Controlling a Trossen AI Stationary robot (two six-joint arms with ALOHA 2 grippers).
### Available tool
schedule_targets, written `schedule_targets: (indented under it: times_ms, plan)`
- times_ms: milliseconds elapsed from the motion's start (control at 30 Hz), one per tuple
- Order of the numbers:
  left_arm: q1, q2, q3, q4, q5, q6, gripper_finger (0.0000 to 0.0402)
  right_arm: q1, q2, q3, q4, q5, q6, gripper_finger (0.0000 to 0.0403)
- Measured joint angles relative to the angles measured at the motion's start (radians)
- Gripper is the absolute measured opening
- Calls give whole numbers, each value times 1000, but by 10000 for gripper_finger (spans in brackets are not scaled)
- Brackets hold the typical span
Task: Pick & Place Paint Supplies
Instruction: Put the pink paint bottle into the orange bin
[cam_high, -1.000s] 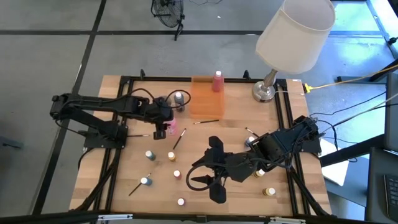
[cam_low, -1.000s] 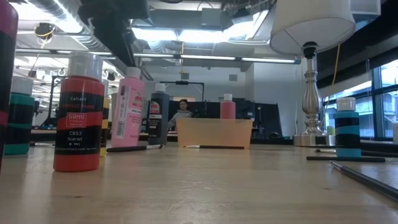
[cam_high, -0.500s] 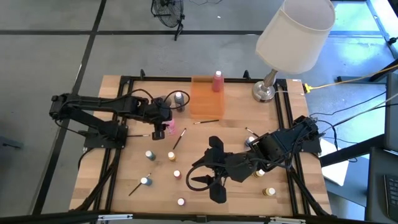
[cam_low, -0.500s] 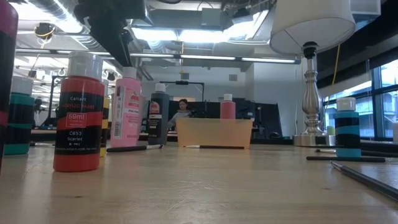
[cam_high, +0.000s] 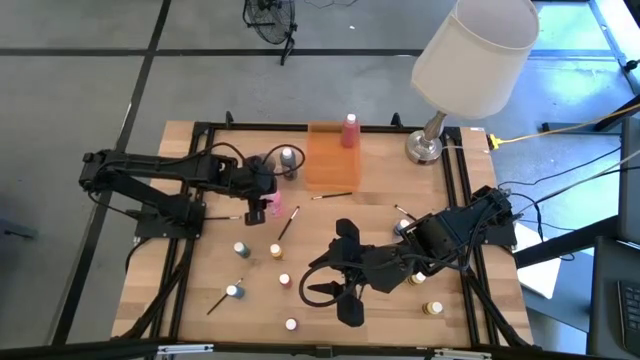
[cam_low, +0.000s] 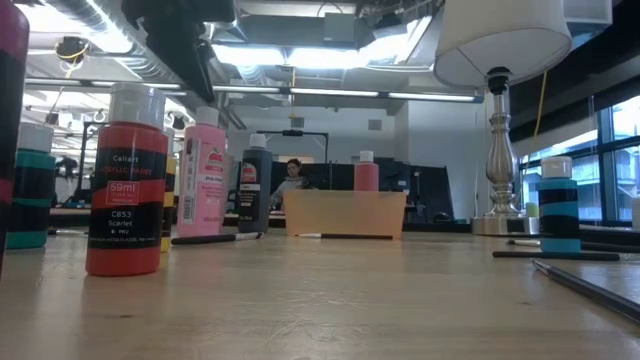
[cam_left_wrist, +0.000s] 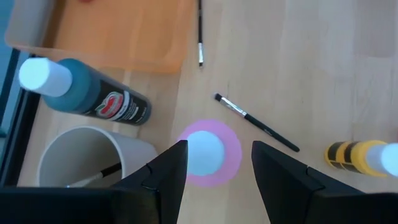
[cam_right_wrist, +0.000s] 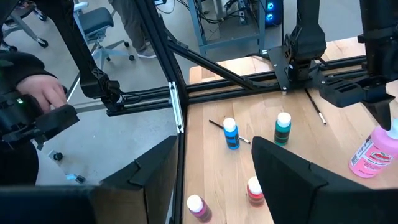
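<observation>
**Left gripper poised over the pink bottle**

A pink squeeze bottle (cam_high: 276, 207) stands upright on the wooden table (cam_high: 380, 215), at about eight o'clock from the orange tray (cam_high: 330, 160). The left gripper (cam_left_wrist: 214, 165) sits directly above its white cap, fingers spread wide either side, not gripping. The right gripper (cam_right_wrist: 211, 168) waits near the table's front, fingers apart and empty. Small paint pots (cam_high: 240, 249) and a paintbrush (cam_high: 288, 222) lie scattered nearby.

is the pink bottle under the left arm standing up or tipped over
Upright: the pink bottle stands on its base in the low view, cap up, between the left end effector's open fingers.
</observation>
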Motion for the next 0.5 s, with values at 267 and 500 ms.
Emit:
schedule_targets:
  times_ms: [267,500]
  plan:
    - [-10,0,1,1,-2,-12,183,0,0,0,-1,0,0,211]
    - [-26,0,1,2,73,21,183,0,0,0,-8,0,-1,211]
